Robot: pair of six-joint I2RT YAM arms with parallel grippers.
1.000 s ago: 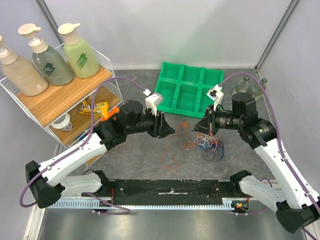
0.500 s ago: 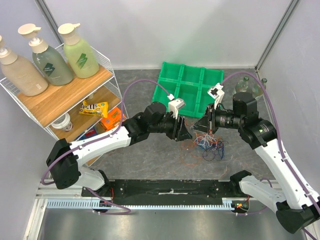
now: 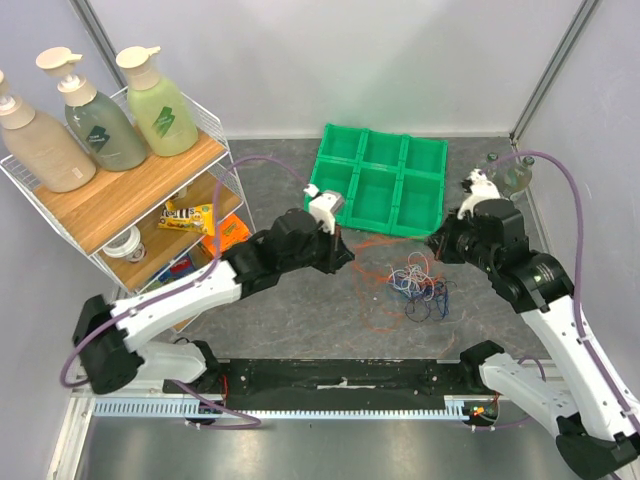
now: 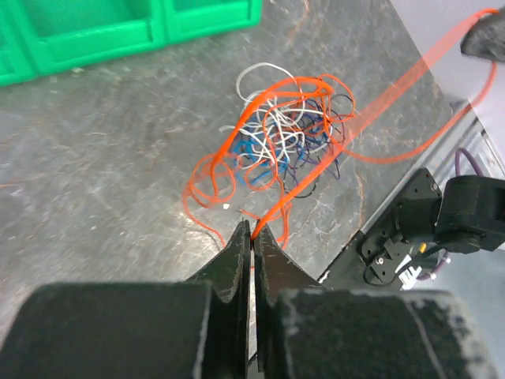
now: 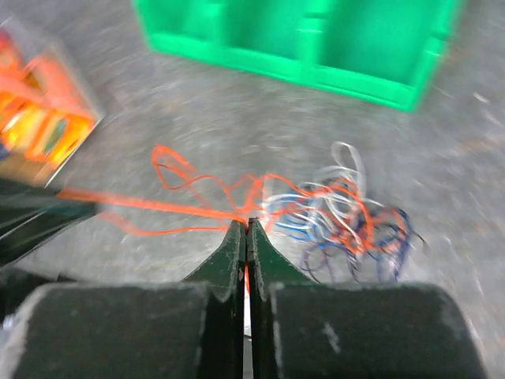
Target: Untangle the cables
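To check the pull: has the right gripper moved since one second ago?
Yes. The right gripper moved rightward along the green tray's near edge, from the right compartment to the right corner.

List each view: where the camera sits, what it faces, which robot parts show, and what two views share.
Top external: above and behind the robot, looking down on the table; the left arm and right arm show, bases at the bottom.
Left wrist: on the left arm, looking past the shut left tool at the tangled cables.
Right wrist: on the right arm, blurred, looking past the shut right tool at the same tangle.
Shared: both wrist views show the green tray and the orange cable, which each tool pinches.
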